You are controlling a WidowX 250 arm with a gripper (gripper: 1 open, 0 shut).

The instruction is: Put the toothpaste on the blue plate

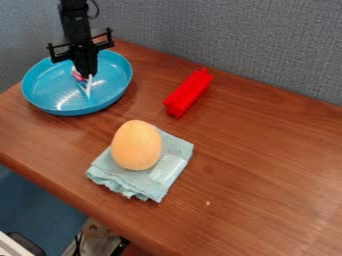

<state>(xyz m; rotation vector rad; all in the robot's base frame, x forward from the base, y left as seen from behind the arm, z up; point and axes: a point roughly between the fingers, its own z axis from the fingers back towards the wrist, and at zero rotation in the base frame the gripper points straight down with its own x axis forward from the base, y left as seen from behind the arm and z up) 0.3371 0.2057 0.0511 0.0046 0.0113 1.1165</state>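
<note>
The blue plate [47,96] sits at the back left of the wooden table. My gripper [82,76] points straight down into it, with its black fingers low over the plate's floor. The toothpaste [92,87], a small white tube with red print, slants down from the fingertips, and its lower end rests inside the plate. The jaws stand shut on its upper end. The fingers hide part of the tube.
A red rectangular block [189,91] lies to the right of the plate. Nearer the front, an orange egg-shaped object [135,145] rests on a pale blue-green folded cloth [163,178]. A grey wall runs behind the table, and the table's front edge runs close below the cloth.
</note>
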